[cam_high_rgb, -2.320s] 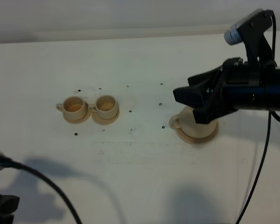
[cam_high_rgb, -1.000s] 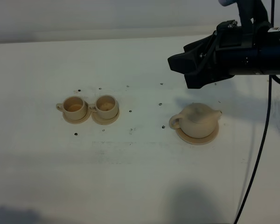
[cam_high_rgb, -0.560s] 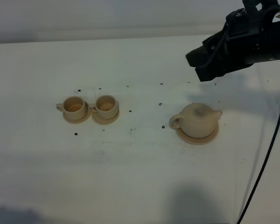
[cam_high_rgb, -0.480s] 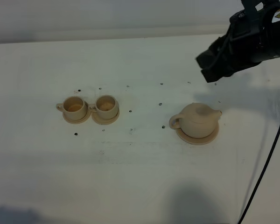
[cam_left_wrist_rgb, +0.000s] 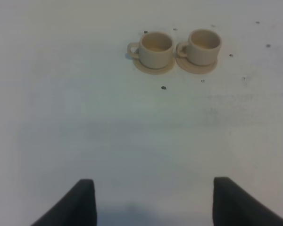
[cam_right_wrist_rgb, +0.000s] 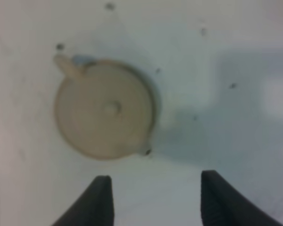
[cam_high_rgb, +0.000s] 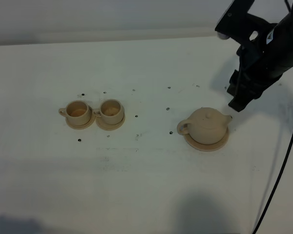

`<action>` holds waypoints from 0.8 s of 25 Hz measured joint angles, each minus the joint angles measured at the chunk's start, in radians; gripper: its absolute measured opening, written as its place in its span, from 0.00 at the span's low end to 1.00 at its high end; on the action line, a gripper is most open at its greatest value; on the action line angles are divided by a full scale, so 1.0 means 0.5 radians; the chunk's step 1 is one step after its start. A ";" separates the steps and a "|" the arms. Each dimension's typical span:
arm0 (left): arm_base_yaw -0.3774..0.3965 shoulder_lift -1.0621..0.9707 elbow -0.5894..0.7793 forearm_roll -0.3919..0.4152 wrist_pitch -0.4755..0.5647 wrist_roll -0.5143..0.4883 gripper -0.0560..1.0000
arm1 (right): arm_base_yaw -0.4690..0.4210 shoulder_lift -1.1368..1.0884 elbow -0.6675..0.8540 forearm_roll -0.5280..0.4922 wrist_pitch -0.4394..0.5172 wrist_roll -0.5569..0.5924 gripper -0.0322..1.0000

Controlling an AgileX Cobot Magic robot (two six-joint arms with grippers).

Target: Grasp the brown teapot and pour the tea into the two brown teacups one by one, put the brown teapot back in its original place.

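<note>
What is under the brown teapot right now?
The brown teapot sits on a wide tan saucer. Only the saucer's rim shows around the base; its middle is hidden under the pot.

Left hand wide open, its two dark fingers spread with white surface showing between them. Well ahead sit the first teacup and the second teacup, side by side, each on its own small saucer, saucers touching. Both handles point the same way, the second's toward the first. Dark specks dot the surface around them.
</note>
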 joint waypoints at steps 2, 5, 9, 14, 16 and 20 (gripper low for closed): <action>0.000 -0.002 0.000 0.000 0.000 0.000 0.54 | 0.050 0.000 0.000 0.080 0.007 -0.046 0.43; 0.000 -0.002 0.000 0.000 0.000 0.000 0.54 | 0.203 0.025 -0.005 0.183 -0.028 -0.114 0.43; 0.000 -0.002 0.000 0.000 0.000 0.000 0.54 | 0.413 0.164 -0.017 0.138 -0.179 -0.136 0.43; 0.000 0.000 0.000 0.000 0.000 0.000 0.54 | 0.535 0.418 -0.017 -0.125 -0.347 -0.138 0.43; 0.000 0.000 0.000 0.000 0.000 0.000 0.54 | 0.535 0.497 -0.017 -0.180 -0.400 -0.138 0.43; 0.000 0.000 0.000 0.000 0.000 0.000 0.54 | 0.535 0.591 -0.017 -0.267 -0.465 -0.144 0.43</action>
